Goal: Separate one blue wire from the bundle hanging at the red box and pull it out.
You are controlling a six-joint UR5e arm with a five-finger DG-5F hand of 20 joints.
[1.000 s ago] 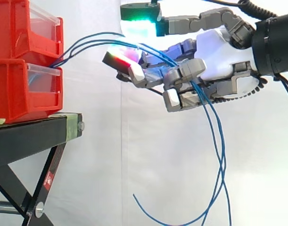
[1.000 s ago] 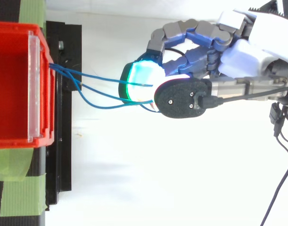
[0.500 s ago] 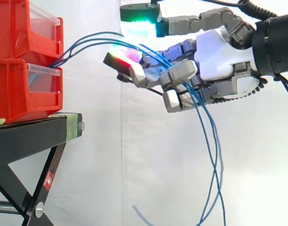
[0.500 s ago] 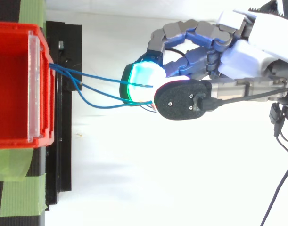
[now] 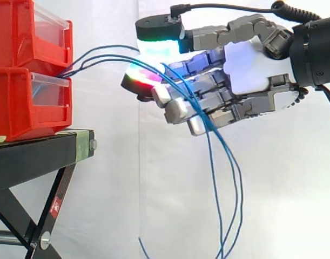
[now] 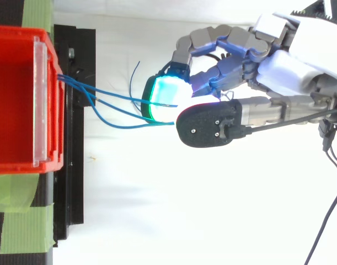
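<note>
Side view: two red plastic bins [image 5: 24,97] stacked on the left end of a black metal stand [image 5: 35,156], before a white curtain [image 5: 170,205]; thin blue wires [image 5: 110,47] coming out between the bins at their right face, arching past the stand's right edge to the hand [image 5: 251,70]; fingers bent, closed loosely on the wires, which slip under the green-glowing thumb pad [image 5: 159,43], cross the lower fingers and hang in long loops towards the bottom edge.

Top view: same bins [image 6: 14,99] at the left, stand [image 6: 74,182] showing as a dark strip along their right side, green tape [image 6: 22,232] at the stand's lower left corner; blue wires [image 6: 140,126] fanning from the bin's right wall across open space to the hand [image 6: 289,66], well off the stand's edge; wires vanishing beneath the black-backed pad, with curled fingers closing in from above; one loose wire end curving up just left of the green pad.
</note>
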